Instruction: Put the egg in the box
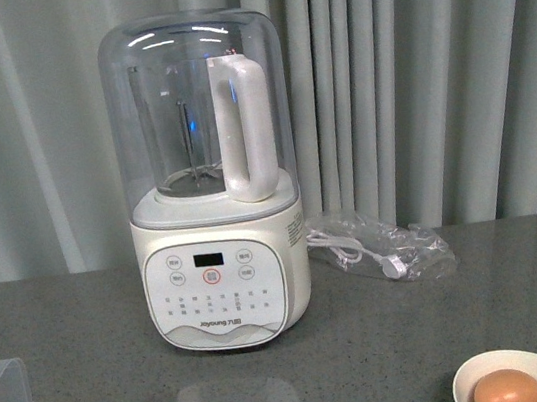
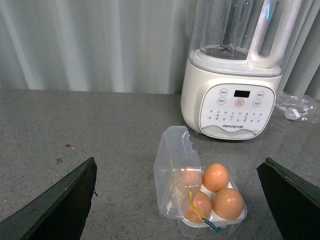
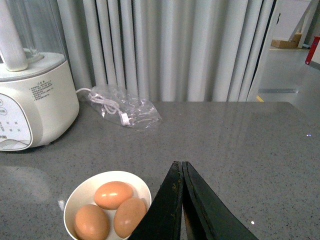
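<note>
Your left gripper (image 2: 178, 161) gapes wide before the box (image 2: 167, 172); your right gripper (image 3: 180, 165) is pinched closed, empty. The box looks full of eggs (image 2: 228, 202), so just back away.

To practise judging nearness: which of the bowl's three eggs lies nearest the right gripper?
The egg bordering the right gripper in its wrist view; the other two lie farther across the bowl.
</note>
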Motion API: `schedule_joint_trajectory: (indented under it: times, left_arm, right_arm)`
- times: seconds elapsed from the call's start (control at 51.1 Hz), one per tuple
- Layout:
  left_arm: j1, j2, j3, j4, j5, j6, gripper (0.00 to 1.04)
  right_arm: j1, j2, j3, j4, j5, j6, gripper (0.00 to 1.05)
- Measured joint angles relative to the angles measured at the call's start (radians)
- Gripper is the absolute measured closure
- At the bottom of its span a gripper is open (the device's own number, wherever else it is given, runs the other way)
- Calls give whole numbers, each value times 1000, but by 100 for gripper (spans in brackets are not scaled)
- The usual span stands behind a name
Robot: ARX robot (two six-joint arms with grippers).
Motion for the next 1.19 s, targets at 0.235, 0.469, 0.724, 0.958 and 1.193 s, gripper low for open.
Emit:
schedule_joint_trajectory:
  times: [0.235,0.469,0.724,0.958,1.193]
  left_arm:
    - [0,0,0,0,0,0,7]
    - [0,0,0,0,0,0,7]
    - [0,0,0,0,0,0,7]
    - [0,0,0,0,0,0,7]
    - [0,0,0,0,0,0,7]
  right_arm:
    - [0,-139,0,-130,0,0,102]
    - [0,-249,0,-238,0,0,102]
    - [0,-342,0,-330,0,0,102]
    - [0,-510,0,-520,-2,0,102]
    - [0,-530,0,-526,-2,0,81]
